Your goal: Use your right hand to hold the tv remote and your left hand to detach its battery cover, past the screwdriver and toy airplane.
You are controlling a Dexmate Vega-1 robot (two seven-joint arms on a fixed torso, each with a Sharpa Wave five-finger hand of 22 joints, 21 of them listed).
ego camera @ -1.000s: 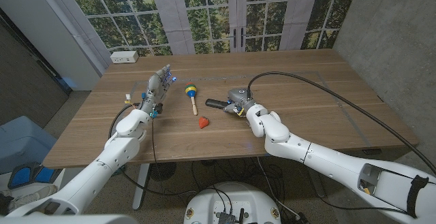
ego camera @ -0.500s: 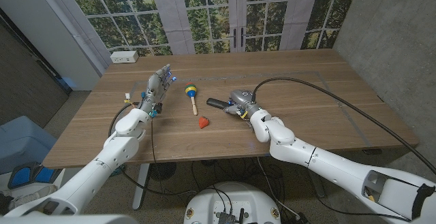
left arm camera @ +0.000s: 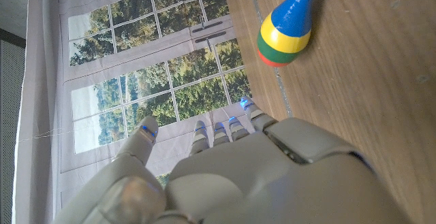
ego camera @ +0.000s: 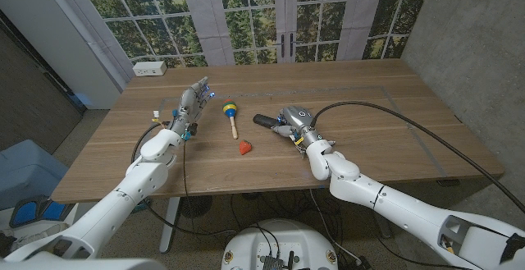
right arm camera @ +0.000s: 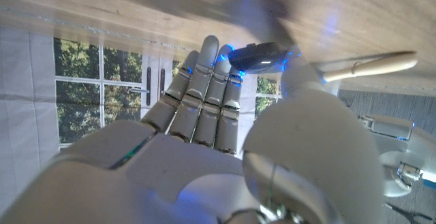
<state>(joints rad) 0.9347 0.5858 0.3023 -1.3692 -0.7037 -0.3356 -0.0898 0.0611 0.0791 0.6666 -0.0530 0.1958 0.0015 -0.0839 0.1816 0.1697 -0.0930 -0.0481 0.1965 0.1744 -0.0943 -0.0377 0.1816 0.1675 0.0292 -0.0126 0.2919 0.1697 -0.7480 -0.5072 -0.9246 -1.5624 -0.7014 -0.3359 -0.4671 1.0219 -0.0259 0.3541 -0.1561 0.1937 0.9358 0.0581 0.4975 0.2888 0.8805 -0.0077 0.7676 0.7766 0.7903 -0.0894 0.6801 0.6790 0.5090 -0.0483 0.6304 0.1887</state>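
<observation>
The black tv remote (ego camera: 262, 121) is near the table's middle, with my right hand (ego camera: 294, 122) gripping its right end. In the right wrist view, the remote (right arm camera: 261, 55) shows dark and blurred between the thumb and fingertips of my right hand (right arm camera: 204, 122). A toy maraca (ego camera: 230, 114) with a pale handle and a blue, yellow, green and red head (left arm camera: 286, 30) lies to the remote's left. A small red toy (ego camera: 244, 148) lies nearer the front edge. My left hand (ego camera: 190, 106) stands further left with fingers apart, holding nothing; the left hand (left arm camera: 225, 176) is near the maraca's head.
A white power strip (ego camera: 150, 69) lies at the table's far left corner. A black cable (ego camera: 385, 110) loops over the right half of the wooden table (ego camera: 369, 81). Windows stand behind the far edge.
My right hand has shifted slightly to the right with the remote in it, and its forearm has moved slightly right too. The left hand has barely moved.
</observation>
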